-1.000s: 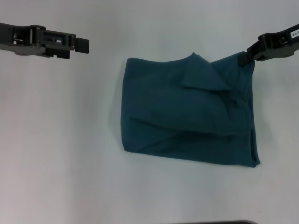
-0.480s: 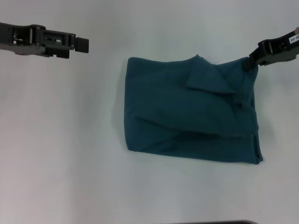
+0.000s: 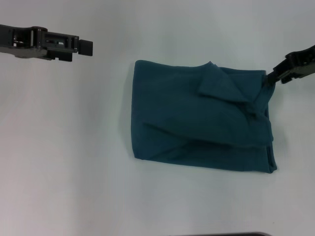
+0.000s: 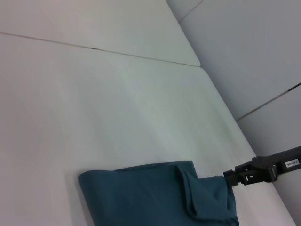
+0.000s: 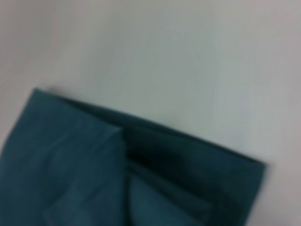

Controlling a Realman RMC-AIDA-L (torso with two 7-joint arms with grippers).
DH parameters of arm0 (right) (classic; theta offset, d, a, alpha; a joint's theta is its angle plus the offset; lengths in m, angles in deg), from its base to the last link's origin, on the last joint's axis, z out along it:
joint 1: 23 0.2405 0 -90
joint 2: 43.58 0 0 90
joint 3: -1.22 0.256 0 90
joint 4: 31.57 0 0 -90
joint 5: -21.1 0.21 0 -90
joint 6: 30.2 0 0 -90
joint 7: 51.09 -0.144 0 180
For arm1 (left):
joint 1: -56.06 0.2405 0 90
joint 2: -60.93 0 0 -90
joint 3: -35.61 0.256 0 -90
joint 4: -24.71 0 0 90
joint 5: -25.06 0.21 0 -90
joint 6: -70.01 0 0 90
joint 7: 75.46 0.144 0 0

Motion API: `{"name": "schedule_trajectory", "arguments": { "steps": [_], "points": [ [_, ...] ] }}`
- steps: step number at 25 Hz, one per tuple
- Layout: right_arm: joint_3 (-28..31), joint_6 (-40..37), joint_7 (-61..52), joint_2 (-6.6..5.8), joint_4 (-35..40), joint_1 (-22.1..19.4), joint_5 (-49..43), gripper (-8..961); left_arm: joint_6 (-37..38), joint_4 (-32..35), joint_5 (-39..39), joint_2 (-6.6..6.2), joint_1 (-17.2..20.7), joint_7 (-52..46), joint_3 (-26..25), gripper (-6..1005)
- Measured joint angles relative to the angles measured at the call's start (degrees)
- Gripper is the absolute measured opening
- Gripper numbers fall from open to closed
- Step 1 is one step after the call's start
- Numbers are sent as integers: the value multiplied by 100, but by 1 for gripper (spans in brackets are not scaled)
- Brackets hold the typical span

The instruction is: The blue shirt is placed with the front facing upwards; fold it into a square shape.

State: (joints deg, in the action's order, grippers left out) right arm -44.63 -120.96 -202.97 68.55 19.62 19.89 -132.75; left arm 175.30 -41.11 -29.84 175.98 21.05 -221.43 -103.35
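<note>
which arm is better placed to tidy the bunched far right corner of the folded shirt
The right. Its hand is right at the far right corner of the dark teal-blue cotton shirt, where the loose flap bunches. The left hand hangs over the bare white table, well clear of the cloth.
</note>
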Motion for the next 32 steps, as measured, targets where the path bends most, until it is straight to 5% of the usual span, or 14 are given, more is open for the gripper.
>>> {"name": "schedule_trajectory", "arguments": {
  "steps": [11, 19, 32],
  "points": [
    [98, -482, 318, 59, 260, 38, 654, 584, 22, 0, -14, 0, 16, -25, 0, 875],
    [101, -1188, 564, 50, -110, 24, 1936, 580, 32, 9, -18, 0, 26, -25, -65, 875],
    [-440, -997, 675, 139, -984, 11, 1671, 579, -96, 33, 18, -41, 39, -56, -245, 874]
  ]
}}
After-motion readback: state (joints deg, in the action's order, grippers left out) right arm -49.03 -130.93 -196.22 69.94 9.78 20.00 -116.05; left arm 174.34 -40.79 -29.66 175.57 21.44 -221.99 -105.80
